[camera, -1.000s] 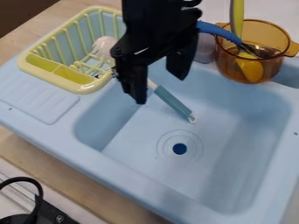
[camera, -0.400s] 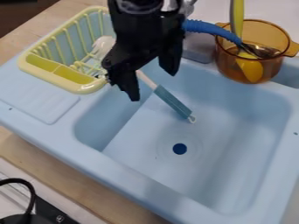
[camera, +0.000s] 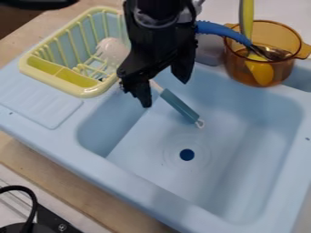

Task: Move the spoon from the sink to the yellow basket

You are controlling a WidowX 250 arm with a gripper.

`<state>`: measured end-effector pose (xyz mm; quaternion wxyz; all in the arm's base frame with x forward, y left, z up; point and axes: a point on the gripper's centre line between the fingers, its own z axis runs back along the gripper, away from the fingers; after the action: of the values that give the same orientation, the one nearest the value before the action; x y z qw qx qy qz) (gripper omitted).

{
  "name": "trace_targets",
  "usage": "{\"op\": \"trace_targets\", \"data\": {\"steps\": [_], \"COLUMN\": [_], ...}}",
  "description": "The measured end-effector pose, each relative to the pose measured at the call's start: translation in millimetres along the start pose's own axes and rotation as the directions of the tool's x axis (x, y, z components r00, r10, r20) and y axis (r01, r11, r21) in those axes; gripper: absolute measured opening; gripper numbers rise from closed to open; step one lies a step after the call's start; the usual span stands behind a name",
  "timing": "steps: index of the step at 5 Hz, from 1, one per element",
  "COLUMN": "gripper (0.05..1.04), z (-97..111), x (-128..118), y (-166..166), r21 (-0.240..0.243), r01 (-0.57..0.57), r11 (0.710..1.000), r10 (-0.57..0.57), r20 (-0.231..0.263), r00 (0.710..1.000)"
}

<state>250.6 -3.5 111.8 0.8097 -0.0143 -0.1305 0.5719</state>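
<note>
- My gripper [camera: 165,93] hung open over the sink [camera: 148,170], where the teal-handled spoon [camera: 180,108] lay ungrasped.
- Grasp, lift and delivery to the yellow basket [camera: 85,92] were all left to do.

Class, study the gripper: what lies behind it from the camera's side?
Behind the gripper run the pale neck of the spoon and part of the right side of the basket. The spoon's head is covered, so its shape cannot be told.

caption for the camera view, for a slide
Black gripper, fingers apart, over a teal-handled spoon in a blue sink, beside a yellow basket
</note>
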Motion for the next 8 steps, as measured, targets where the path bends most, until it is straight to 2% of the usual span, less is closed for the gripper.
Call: {"op": "trace_targets", "data": {"steps": [2, 4, 6, 7, 8], "gripper": [0.997, 0.968, 0.418, 0.239, 0.230], "z": [-21, -40, -40, -37, -26], "x": [-2, 0, 0, 0, 0], "y": [-1, 1, 0, 9, 12], "r21": [0.021, 0.057, 0.049, 0.104, 0.115], "r01": [0.001, 0.000, 0.016, 0.075, 0.091], "r11": [1.000, 0.998, 0.999, 0.992, 0.989], "r10": [-0.001, -0.001, -0.016, -0.074, -0.089], "r20": [0.026, 0.023, 0.004, -0.006, -0.028], "r00": [1.000, 1.000, 1.000, 0.997, 0.996]}}
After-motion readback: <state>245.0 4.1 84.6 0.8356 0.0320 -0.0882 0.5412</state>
